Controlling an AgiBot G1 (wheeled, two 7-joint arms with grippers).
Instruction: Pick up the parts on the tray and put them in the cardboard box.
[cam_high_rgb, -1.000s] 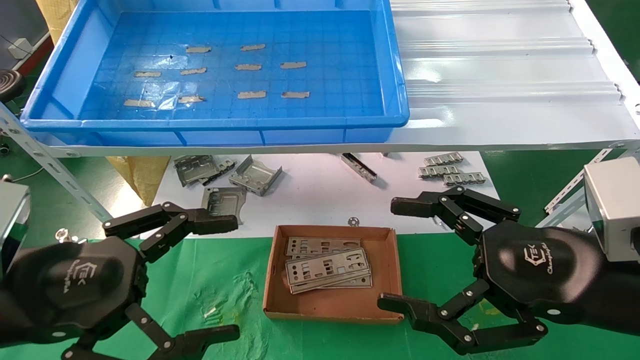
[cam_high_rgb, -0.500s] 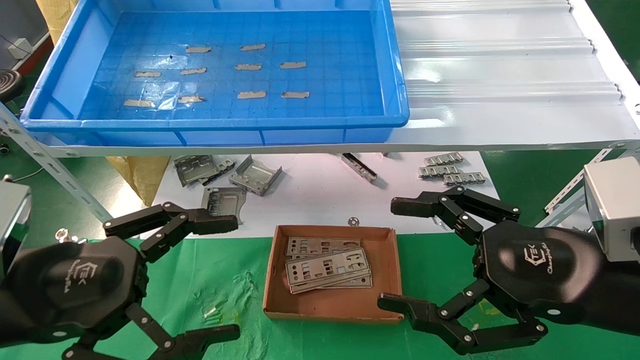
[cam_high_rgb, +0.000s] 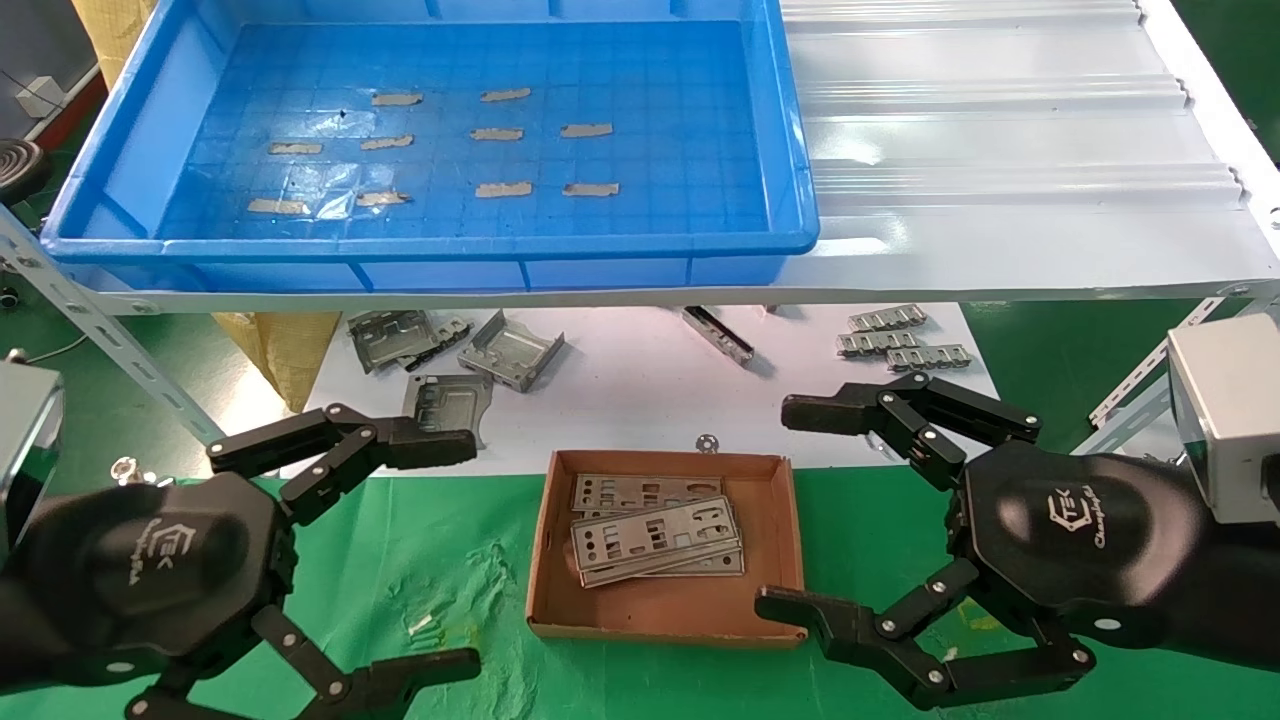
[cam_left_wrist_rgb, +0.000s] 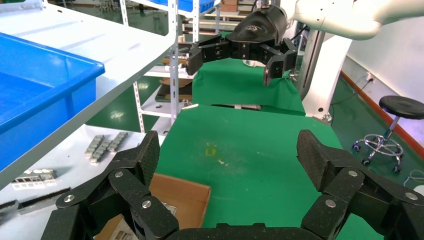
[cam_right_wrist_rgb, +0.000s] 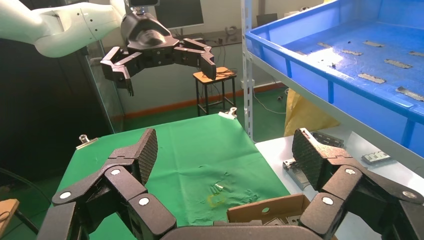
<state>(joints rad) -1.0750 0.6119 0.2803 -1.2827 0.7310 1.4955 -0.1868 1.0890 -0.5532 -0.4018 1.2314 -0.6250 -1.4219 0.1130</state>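
The blue tray (cam_high_rgb: 790, 140) sits on the white shelf at the back and holds only beige tape scraps on its gridded floor. The cardboard box (cam_high_rgb: 668, 608) lies on the green cloth at front centre. Several silver punched plates (cam_high_rgb: 655, 540) are stacked inside it. My left gripper (cam_high_rgb: 445, 555) is open and empty, left of the box. My right gripper (cam_high_rgb: 790, 510) is open and empty, right of the box. The box corner shows in the left wrist view (cam_left_wrist_rgb: 187, 197) and its wall in the right wrist view (cam_right_wrist_rgb: 265, 210).
Bent grey brackets (cam_high_rgb: 510, 350) and ridged connector strips (cam_high_rgb: 900, 340) lie on the white sheet under the shelf, behind the box. A small washer (cam_high_rgb: 708, 441) lies near the box's back edge. A metal shelf strut (cam_high_rgb: 110, 340) slants at left.
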